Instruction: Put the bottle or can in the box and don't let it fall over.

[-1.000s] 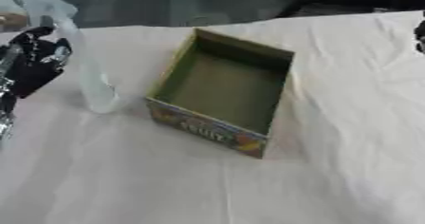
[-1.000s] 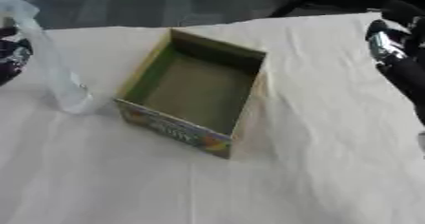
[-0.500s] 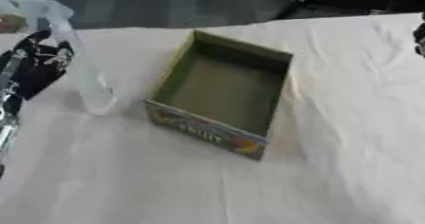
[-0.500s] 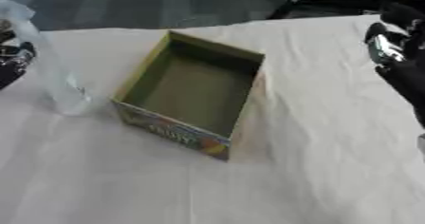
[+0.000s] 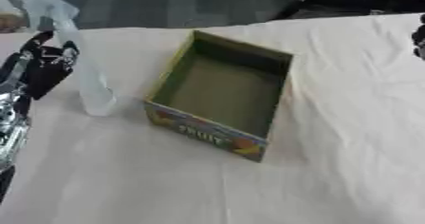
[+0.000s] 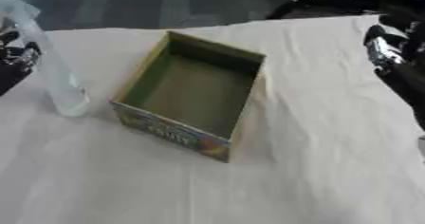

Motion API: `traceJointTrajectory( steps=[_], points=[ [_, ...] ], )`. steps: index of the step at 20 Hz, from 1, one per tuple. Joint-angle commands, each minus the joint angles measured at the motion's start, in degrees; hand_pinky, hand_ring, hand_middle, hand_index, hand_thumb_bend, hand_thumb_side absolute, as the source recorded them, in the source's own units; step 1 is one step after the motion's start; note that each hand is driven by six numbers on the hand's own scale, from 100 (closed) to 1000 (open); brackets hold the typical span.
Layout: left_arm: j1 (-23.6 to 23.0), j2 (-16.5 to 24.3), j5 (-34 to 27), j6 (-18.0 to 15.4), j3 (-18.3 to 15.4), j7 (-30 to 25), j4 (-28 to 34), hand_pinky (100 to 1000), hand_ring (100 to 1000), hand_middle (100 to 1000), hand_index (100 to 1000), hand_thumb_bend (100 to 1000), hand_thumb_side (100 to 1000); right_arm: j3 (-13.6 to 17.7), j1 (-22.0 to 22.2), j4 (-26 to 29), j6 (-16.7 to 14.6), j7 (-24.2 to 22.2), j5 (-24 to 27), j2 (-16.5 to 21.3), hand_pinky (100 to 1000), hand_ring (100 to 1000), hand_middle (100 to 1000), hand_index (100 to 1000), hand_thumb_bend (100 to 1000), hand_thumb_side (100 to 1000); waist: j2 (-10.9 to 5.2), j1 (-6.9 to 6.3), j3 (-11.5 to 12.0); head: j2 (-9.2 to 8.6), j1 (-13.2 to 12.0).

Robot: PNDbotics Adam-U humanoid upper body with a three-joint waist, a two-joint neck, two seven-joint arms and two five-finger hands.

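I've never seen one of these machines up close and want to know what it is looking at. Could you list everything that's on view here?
Bottle: one, clear plastic, standing on the table left of the box, its lower end on the cloth, close by the left hand.
Box: one, open-topped cardboard, green inside with a colourful printed front, mid-table, nothing in it.
Table: one, covered in a creased white cloth, filling most of the view.
Dark shapes beyond the far edge: too unclear to name.
Left hand: one, black with silver parts, at the left edge beside the bottle; whether it grips cannot be told.
Right hand: one, black and silver, at the right edge, away from the box.
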State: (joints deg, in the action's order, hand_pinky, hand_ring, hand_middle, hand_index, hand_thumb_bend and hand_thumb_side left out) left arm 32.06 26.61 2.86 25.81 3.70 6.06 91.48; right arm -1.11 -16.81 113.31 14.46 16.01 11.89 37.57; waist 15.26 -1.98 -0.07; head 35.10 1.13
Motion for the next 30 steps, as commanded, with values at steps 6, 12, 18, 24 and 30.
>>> traceJointTrajectory(
  steps=[6,12,18,24,30],
  points=[
    [2.1,0.0,2.3,1.2,0.0,3.8,-0.5,1000,808,697,984,100,554,0.4,-0.8,0.9,-0.1,-0.3,0.5,1.3,881,893,919,947,100,548,-0.77,0.07,-0.2,-1.03,0.0],
    [2.4,-0.5,3.5,3.0,0.2,5.2,-1.1,1000,821,713,982,100,558,0.5,-0.8,0.8,-0.1,-0.3,0.5,1.3,880,892,918,945,100,550,-0.63,-0.01,-0.2,-1.04,0.2],
    [2.3,-0.7,4.7,3.1,0.4,5.2,-0.8,1000,859,736,986,100,556,0.5,-0.8,0.7,0.0,-0.4,0.6,1.2,880,892,918,947,100,553,-0.44,-0.03,-0.1,-1.14,0.3],
    [2.9,-1.1,5.5,3.1,0.3,6.4,-1.5,1000,847,717,963,100,555,0.5,-0.8,0.6,0.0,-0.5,0.6,1.2,880,891,917,944,100,554,-0.29,0.05,-0.3,-1.29,0.3],
    [3.3,-1.1,6.2,3.5,0.2,7.2,-1.5,1000,836,697,900,100,587,0.4,-0.7,0.4,0.3,-0.7,0.4,1.1,880,892,918,943,100,553,-0.25,0.02,-0.3,-1.31,0.3]
  ],
)
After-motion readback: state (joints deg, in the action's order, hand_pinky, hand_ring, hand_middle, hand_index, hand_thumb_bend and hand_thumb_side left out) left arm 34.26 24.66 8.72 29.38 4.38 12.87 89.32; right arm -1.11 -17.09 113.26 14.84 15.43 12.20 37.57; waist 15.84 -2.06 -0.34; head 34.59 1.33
